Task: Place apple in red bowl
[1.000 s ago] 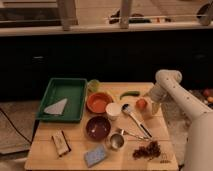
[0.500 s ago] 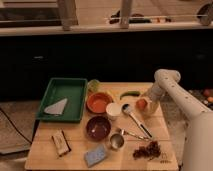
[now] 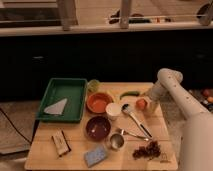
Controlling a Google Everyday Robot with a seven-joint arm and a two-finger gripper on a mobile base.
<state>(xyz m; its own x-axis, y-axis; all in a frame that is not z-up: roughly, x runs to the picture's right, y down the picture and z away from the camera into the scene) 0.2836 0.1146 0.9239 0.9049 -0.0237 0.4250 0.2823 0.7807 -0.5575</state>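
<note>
Though bowl (image 3: 90, 102) empty-looking, gripper (image 3: 149, 104) beside apple (image 3: 141, 104)

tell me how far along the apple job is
Done: nothing is placed yet. The apple sits on the table, right of the white cup. In hand: the gripper is right beside the apple, apparently at the grasp. Left: lift the apple and carry it left to the bowl. Neither the orange-red bowl nor the dark red bowl holds an apple.

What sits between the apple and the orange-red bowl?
Camera view: the white cup and a spoon's head lie there; the gripper is beside the apple.
</note>
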